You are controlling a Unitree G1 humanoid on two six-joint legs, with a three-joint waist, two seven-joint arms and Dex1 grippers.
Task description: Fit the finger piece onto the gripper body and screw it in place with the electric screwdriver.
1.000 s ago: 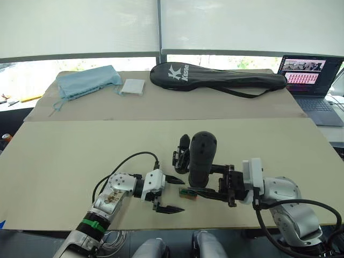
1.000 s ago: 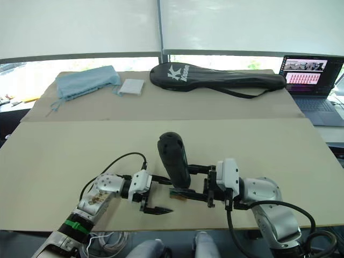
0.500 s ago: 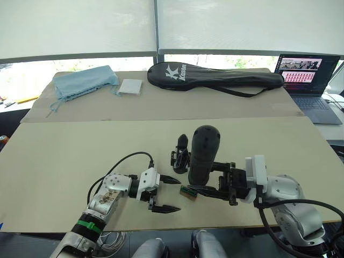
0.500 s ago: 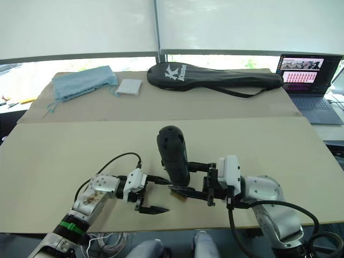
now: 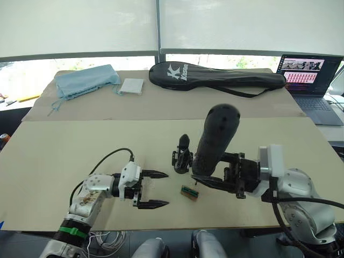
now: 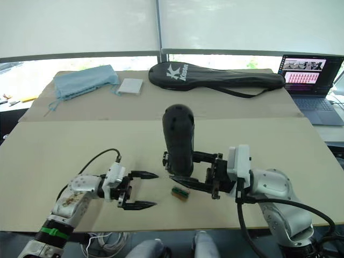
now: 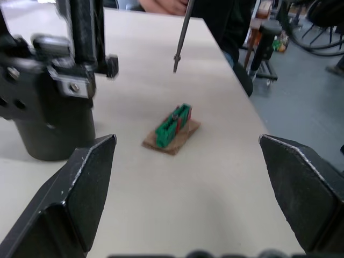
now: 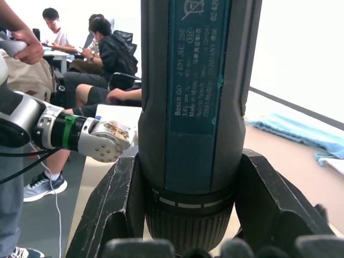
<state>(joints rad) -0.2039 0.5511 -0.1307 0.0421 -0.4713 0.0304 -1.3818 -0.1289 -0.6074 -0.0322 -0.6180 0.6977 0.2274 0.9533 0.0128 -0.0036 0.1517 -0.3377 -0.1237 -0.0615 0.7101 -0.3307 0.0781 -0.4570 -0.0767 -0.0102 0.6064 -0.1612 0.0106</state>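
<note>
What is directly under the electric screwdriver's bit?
Under the electric screwdriver, its bit hangs above bare table, just beyond a small green part on a brown base. No screw is discernible.

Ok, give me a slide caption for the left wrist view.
Open left gripper faces a small green block beneath the thin metal screwdriver bit.

The electric screwdriver (image 5: 215, 141) is showing matt black plastic with a thin metal bit (image 7: 181, 36); the table (image 5: 80, 148) is looking smooth, matt beige.
</note>
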